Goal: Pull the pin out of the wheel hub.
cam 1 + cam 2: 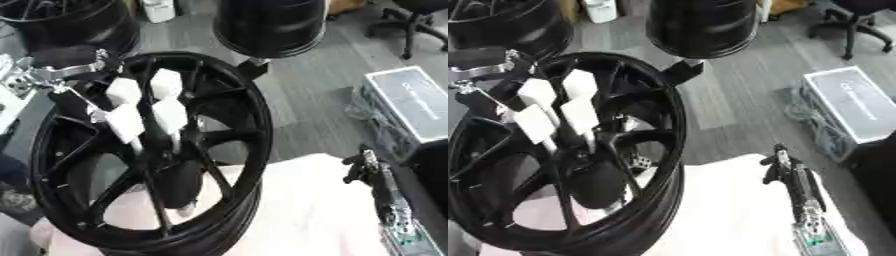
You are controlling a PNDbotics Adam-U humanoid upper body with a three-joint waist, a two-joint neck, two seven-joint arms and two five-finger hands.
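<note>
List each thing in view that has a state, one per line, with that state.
Black spoked wheel hub: lying flat, face up, on white cloth.
Left robot hand: dark fingers over the hub's upper-left side; grip hidden.
Right robot hand: idle at lower right, fingers unclear.
Pin: white block on a stem, at the hub's centre.

wheels: 3 (219, 100) | robot hands: 2 (144, 107) | boxes: 1 (411, 105)

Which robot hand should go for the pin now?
Left. The left robot hand is already over the wheel hub, fingers pointing at its centre. The right robot hand hangs off to the side, away from the wheel.
</note>
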